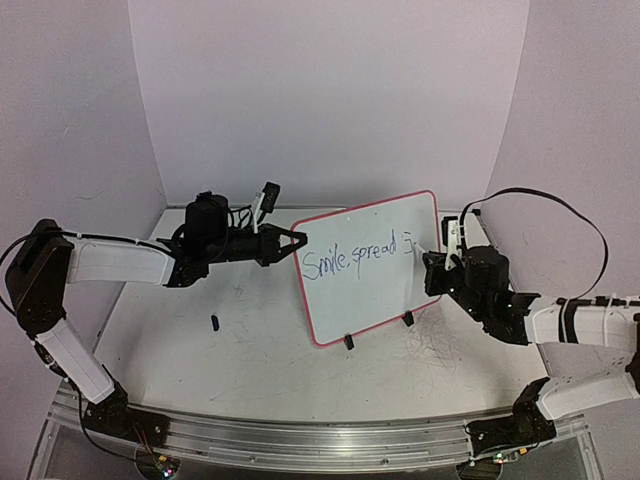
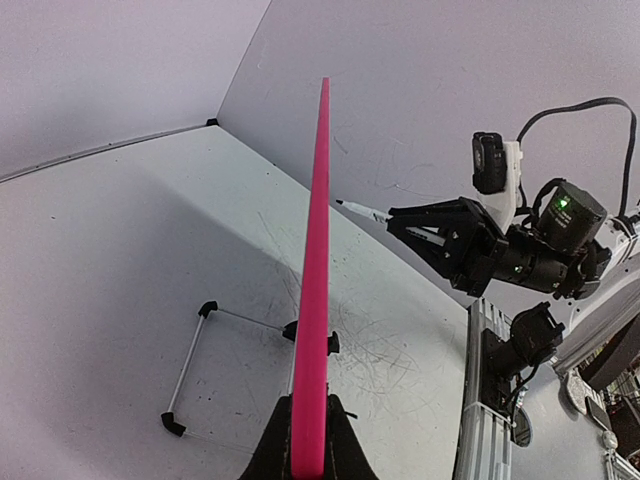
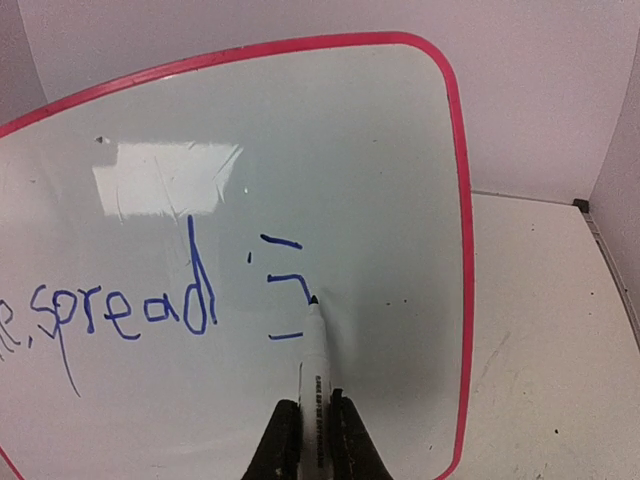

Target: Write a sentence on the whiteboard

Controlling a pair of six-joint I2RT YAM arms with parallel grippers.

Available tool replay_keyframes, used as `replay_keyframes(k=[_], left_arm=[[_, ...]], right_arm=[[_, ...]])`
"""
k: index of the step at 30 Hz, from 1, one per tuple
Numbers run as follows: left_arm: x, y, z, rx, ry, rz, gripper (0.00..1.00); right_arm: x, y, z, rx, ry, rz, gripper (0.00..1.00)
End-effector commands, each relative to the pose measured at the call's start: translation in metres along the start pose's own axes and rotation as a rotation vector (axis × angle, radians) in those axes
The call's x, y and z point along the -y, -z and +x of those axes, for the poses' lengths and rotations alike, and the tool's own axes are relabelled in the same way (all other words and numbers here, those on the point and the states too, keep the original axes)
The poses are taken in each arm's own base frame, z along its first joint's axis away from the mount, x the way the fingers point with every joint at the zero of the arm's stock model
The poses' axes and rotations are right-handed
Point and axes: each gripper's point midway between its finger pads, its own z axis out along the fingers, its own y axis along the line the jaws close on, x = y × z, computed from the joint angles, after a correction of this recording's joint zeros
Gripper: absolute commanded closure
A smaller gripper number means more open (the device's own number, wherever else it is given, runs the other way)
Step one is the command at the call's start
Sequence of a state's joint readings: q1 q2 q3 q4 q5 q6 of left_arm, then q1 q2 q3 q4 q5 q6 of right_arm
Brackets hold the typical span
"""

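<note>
The whiteboard (image 1: pixel 385 235) with a pink-red rim stands tilted on two black clip feet at table centre. My left gripper (image 1: pixel 297 242) is shut on its left rim, seen edge-on in the left wrist view (image 2: pixel 312 300). The sentence (image 1: pixel 345 260) in blue reads "Smile, spread" followed by a few short strokes (image 3: pixel 285 285). My right gripper (image 3: pixel 312 425) is shut on a white marker (image 3: pixel 314 360), its tip touching the board (image 3: pixel 330 150) at the end of the middle stroke. In the top view the right gripper (image 1: pixel 436 262) is at the board's right edge.
A small dark marker cap (image 1: pixel 214 322) lies on the scuffed tabletop left of the board. A wire stand (image 2: pixel 195 365) with black corners lies on the table behind the board. Walls enclose the table at back and sides.
</note>
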State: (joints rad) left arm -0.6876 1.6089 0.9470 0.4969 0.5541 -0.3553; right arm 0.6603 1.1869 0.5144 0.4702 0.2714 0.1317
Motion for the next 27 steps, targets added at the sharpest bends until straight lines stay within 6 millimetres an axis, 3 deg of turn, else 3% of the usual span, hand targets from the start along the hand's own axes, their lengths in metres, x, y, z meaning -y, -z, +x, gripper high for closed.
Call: replay_keyframes(k=[1,18,27], left_arm=[[0.002,0.001,0.022,-0.082,-0.036,0.000,1.00],[0.002,-0.001,0.023,-0.087,-0.030,0.004,1.00],[0.003,0.000,0.023,-0.085,-0.032,0.004,1.00]], right_arm=[[-0.002,-0.003,-0.028,0.081,-0.015,0.002,1.00],[0.001,-0.010,-0.036,0.107,-0.021,0.014,1.00],[0.000,-0.016,-0.026,0.086,-0.022,0.011,1.00]])
